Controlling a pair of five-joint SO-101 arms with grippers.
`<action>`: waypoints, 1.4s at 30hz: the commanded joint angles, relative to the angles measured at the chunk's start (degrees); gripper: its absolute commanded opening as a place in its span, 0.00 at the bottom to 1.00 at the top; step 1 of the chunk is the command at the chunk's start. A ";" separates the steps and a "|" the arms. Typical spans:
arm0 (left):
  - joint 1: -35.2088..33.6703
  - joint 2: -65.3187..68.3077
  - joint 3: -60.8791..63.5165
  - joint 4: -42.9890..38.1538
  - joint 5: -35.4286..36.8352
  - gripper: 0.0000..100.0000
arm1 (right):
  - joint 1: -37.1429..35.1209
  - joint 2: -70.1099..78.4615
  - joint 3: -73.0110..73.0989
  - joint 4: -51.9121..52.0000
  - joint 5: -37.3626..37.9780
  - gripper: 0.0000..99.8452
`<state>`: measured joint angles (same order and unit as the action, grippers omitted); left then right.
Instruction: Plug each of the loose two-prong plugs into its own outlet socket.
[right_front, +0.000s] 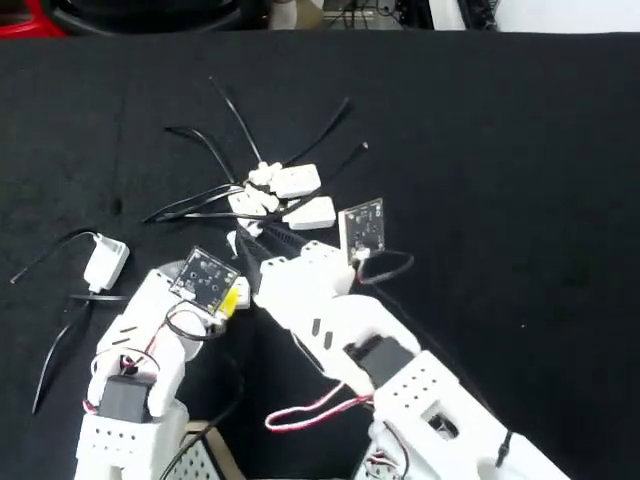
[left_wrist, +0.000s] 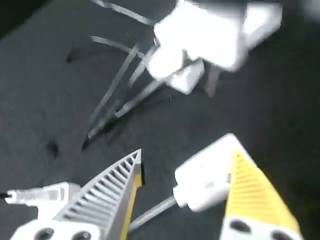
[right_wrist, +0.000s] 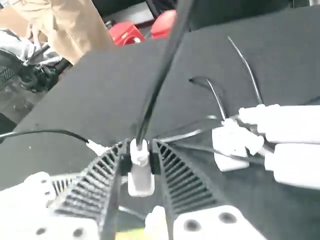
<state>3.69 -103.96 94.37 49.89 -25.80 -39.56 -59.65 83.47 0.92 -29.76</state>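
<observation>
Clamping a two-prong plug (right_wrist: 140, 182), right gripper (right_wrist: 139, 148) is facing outlet sockets (right_wrist: 292, 122) ahead, likely needing prong alignment; left gripper (left_wrist: 185, 145) is gaping.

This looks like a robotics lab or workshop. A worktop (right_front: 500, 150) draped in black cloth carries two white printed arms (right_front: 340, 320) with bare circuit boards (right_front: 363, 226) and loose wiring (right_front: 310, 410). Far beyond the right claw (right_wrist: 138, 152), red gear (right_wrist: 125, 32) and dark equipment (right_wrist: 25, 70) crowd the room.

The high camera looks down over the black cloth table (right_front: 520, 150). Both wrist cameras, low and close, face its white plastic outlet blocks (right_front: 295, 183).
</observation>
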 joint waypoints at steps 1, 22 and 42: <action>0.48 -0.53 -2.59 -5.63 4.31 0.27 | -1.93 -6.37 -1.01 8.18 -1.32 0.01; -3.65 -0.44 -2.95 -2.99 4.66 0.27 | -3.96 -19.47 -5.05 30.51 1.23 0.01; -15.34 -0.35 0.57 4.84 -17.85 0.27 | -5.10 27.12 -24.75 32.09 -6.51 0.01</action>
<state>-14.86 -103.96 94.73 56.84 -43.03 -44.22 -34.42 62.99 33.19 -34.77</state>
